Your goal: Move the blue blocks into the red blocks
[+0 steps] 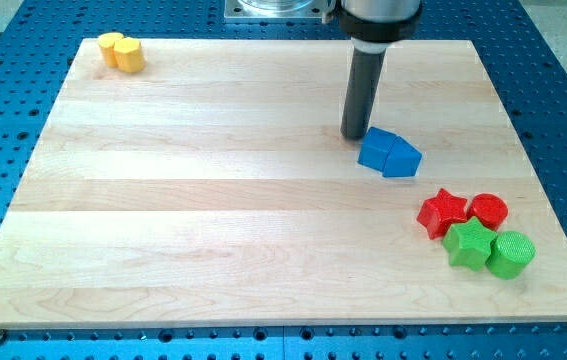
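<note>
In the camera view, my tip (354, 135) rests on the wooden board (213, 200), just at the upper-left edge of the two blue blocks (390, 153), touching or very nearly so. There is no pincer on this arm — only the dark rod — so nothing opens, closes or grips here. The blue blocks sit pressed together as one wedge-like pair, right of the board's middle; their exact shapes are hard to make out.

The red blocks lie toward the view's lower right: a red star (442, 212) and, touching it on the right, a red cylinder (488, 210). Just below them sit a green star (469, 243) and a green cylinder (511, 253). Two yellow cylinders (121, 51) stand close together in the view's top-left corner.

The step in hand appears to be the push itself. My tip is already on the far side of the blue pair from the reds, which suits a push down and to the right. To do it well, I would keep the line of travel through the pair's middle — off-centre contact would likely split or spin them — and aim at the red star rather than lower, so the greens are not disturbed.
</note>
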